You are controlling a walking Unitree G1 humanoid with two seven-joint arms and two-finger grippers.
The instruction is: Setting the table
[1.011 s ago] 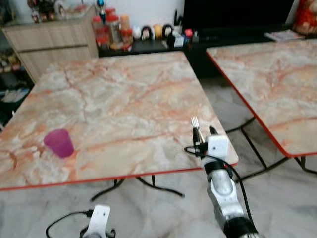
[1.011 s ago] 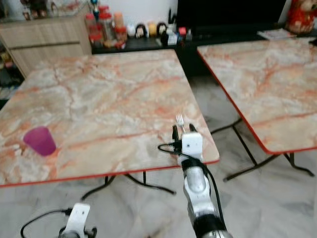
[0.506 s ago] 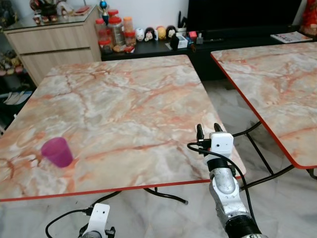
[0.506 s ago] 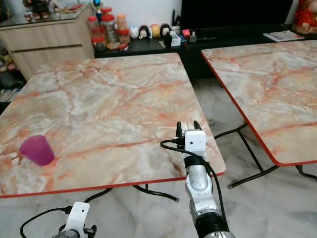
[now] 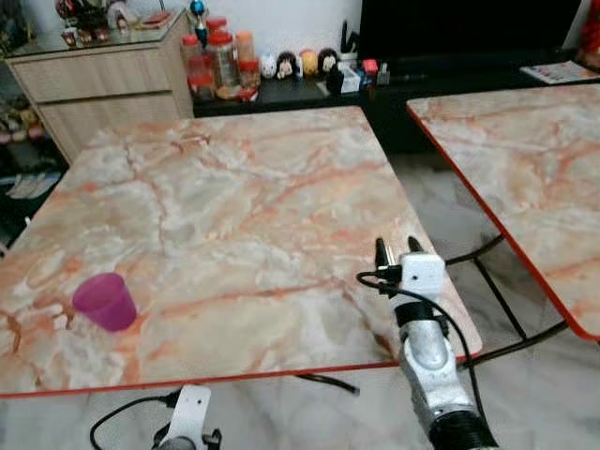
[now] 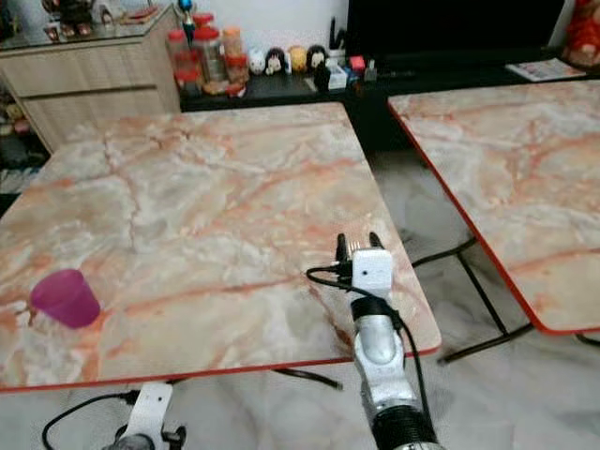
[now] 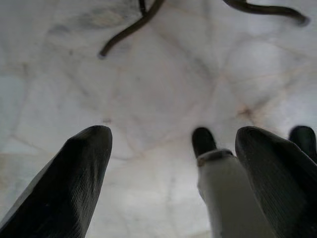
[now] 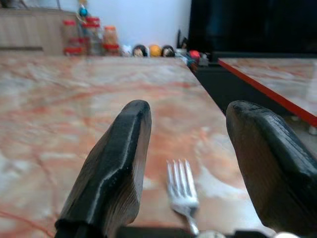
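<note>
While the left gripper (image 7: 168, 183) hangs low over the pale veined floor (image 7: 163, 84), its blunt black jaws spread wide on nothing, a translucent purple cup (image 5: 105, 302) with tapered sides stands upright near the desk's left edge. Glossy orange-veined marble desk (image 5: 234, 187), thin red rim. Over its right front corner, the right gripper (image 8: 188, 173) has its jaws parted, a slim metal fork (image 8: 181, 191) lying flat between them, unheld.

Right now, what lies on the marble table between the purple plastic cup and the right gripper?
Only bare marble table top between the purple plastic cup and the right gripper, seen in both eye views.
</note>
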